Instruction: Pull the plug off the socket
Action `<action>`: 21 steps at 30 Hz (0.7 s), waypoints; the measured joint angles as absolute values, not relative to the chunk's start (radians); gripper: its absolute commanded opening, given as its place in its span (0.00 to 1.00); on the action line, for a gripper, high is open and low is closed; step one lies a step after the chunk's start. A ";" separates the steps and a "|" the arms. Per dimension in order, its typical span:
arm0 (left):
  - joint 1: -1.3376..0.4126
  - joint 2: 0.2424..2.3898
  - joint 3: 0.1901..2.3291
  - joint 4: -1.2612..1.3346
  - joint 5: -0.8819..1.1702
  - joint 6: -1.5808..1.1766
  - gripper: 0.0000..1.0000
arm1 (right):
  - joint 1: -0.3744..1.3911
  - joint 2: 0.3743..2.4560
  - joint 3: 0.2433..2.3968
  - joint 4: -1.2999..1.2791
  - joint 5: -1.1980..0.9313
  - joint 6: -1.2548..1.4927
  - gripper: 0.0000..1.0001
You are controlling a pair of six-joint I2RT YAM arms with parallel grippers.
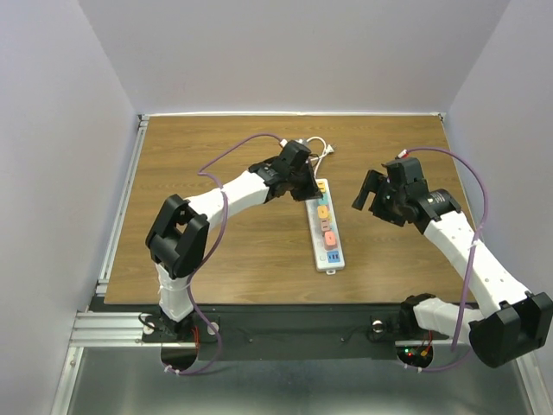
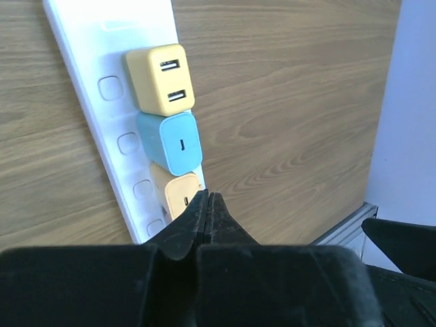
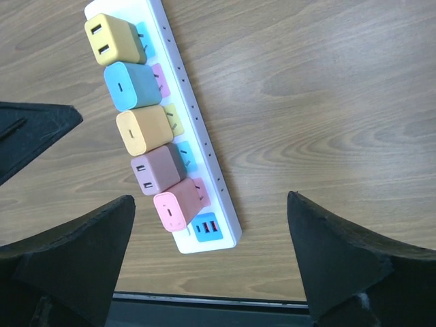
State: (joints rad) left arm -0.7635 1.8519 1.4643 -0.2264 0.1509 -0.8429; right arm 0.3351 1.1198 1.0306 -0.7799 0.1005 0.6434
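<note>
With the left claw (image 2: pixel 208 204) pressed together on nothing over the long white plastic power strip (image 1: pixel 315 233) lying mid-table and the right claw (image 3: pixel 211 199) spread wide, any pull may drag the unbraced strip along.

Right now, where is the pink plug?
Right wrist view, lower left: the pink plug sits on the power strip between the mauve plug and blue USB patch.

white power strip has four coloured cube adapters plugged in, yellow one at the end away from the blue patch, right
Not four: the right wrist view shows five cube adapters in the long white rectangular power strip, the yellow one farthest from its blue patch.
</note>
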 measured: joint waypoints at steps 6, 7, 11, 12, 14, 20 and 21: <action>-0.779 1.863 1.406 -0.097 0.247 -0.807 0.00 | 0.335 1.122 1.026 -0.781 0.073 0.619 0.33; -0.780 1.863 1.375 -0.049 0.271 -0.800 0.00 | 0.335 1.122 1.021 -0.780 0.064 0.614 0.21; -0.784 1.864 1.231 0.101 0.361 -0.782 0.00 | 0.335 1.123 1.000 -0.784 0.042 0.604 0.02; -0.784 1.864 1.211 0.131 0.373 -0.783 0.00 | 0.335 1.123 0.999 -0.786 0.039 0.603 0.00; -0.778 1.871 1.172 0.227 0.416 -0.775 0.00 | 0.335 1.123 0.998 -0.786 0.030 0.598 0.01; -0.744 1.944 1.129 0.451 0.550 -0.791 0.00 | 0.335 1.142 0.999 -0.784 -0.081 0.539 0.00; -0.741 1.964 1.129 0.487 0.573 -0.794 0.00 | 0.335 1.150 0.999 -0.784 -0.097 0.528 0.01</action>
State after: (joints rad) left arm -0.7414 1.9636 1.1290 0.4873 0.5732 -0.7940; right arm 0.3351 1.1496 0.9985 -0.7837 -0.0971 0.5282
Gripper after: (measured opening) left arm 0.017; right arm 0.012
